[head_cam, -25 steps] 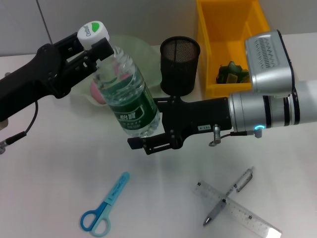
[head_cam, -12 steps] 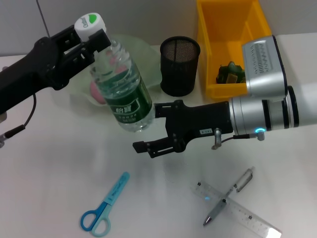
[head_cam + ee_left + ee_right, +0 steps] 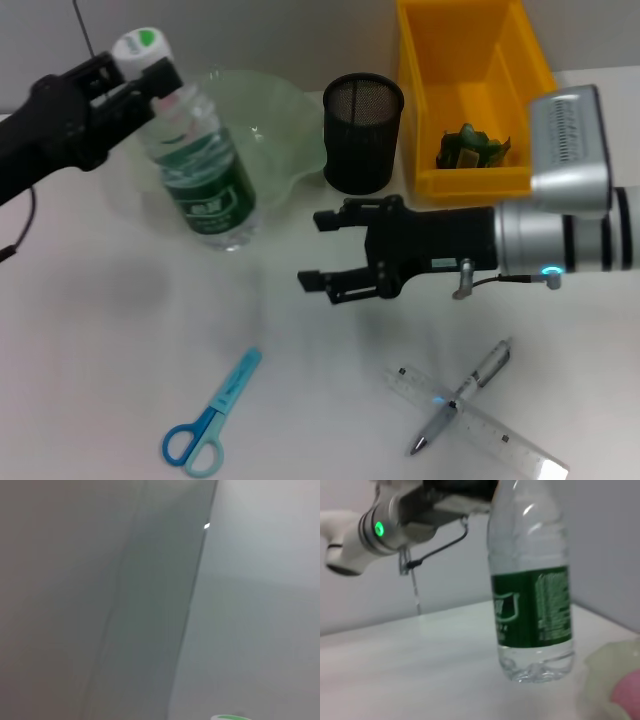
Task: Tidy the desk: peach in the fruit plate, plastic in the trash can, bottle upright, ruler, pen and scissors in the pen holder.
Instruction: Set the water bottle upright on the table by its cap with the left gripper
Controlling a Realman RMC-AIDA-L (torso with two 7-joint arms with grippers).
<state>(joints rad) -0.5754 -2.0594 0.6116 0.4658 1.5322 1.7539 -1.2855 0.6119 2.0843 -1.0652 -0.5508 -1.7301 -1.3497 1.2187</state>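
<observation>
Desk (image 3: 100, 380) is plain white, smooth. Loose items near the front edge: blue-handled scissors (image 3: 212, 413) lying flat at front left; clear ruler (image 3: 478, 423) at front right with a grey pen (image 3: 463, 395) lying across it, touching. All three well apart from the black mesh pen holder (image 3: 363, 132), which stands at the back, just beside the yellow plastic bin (image 3: 470, 95). Bin holds a crumpled green-brown piece of plastic (image 3: 468, 147).

Pale green translucent fruit plate (image 3: 280, 120) sits at back left, between bottle and pen holder. Pink peach (image 3: 626, 690) shows in it in the right wrist view; from the head view the bottle mostly blocks it.

Bottle (image 3: 198, 175): clear plastic, ribbed, green label, white cap with green mark, water inside. It is held up with its base off the desk, right in front of the plate's near rim.

Left gripper (image 3: 140, 80): black jaws clamped at the bottle neck just under the cap. Left wrist view shows only blurred grey surface plus a sliver of the cap.

Right gripper (image 3: 335, 250): black jaws spread wide, holding nothing, hovering over bare desk mid-scene, near the bottle but apart from it, directly in front of the pen holder.
</observation>
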